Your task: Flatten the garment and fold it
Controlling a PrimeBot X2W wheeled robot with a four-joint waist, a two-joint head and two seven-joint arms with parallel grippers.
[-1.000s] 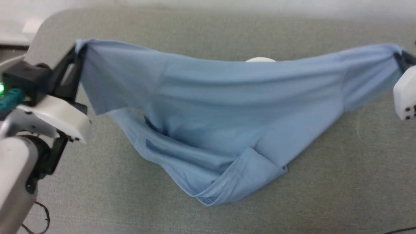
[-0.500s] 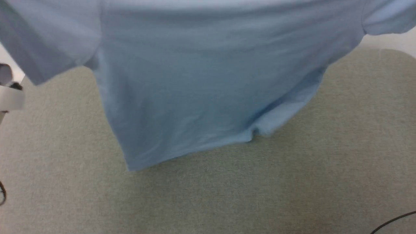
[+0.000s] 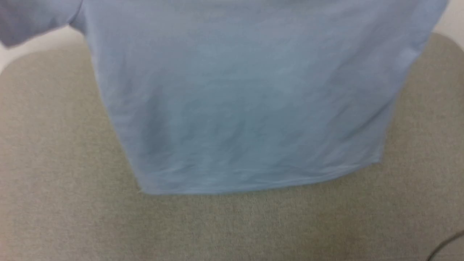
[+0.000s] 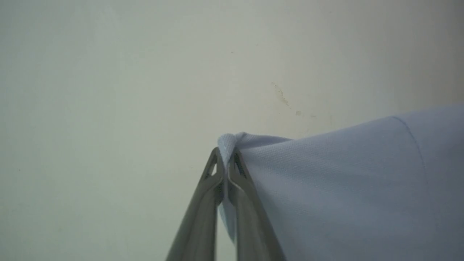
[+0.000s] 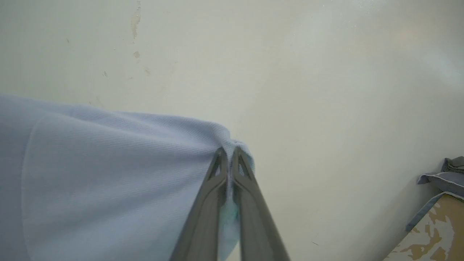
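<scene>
The light blue short-sleeved shirt (image 3: 246, 108) hung spread wide in front of the head camera, held up over the grey-green fabric-covered table (image 3: 232, 228). Its body panel dropped flat and nearly smooth, with faint creases low down. The straight hem ran across above the table's near half, slightly lower on the robot's left. Whether the hem touched the table could not be told. One sleeve (image 3: 32, 18) stuck out at the upper left of that view, over the table's rounded far left corner. The shirt's right side seam slanted down past the rounded far right corner. A dark cable (image 3: 446, 246) crossed the table's near right corner.

In the left wrist view, the left gripper (image 4: 226, 156) had its jaws pressed together on a small pinch of the knit. The cloth bunched over the fingertips and stretched taut to that view's right, where a seam line (image 4: 409, 134) curved across it.

In the right wrist view, the right gripper (image 5: 229, 154) likewise had its jaws closed on a fold of the shirt, the cloth pulling away to that view's left. Behind both grippers lay a pale scuffed surface (image 5: 326, 72). At that view's lower right, a grey cloth (image 5: 446, 174) lay on a mottled tan ledge (image 5: 435, 235).
</scene>
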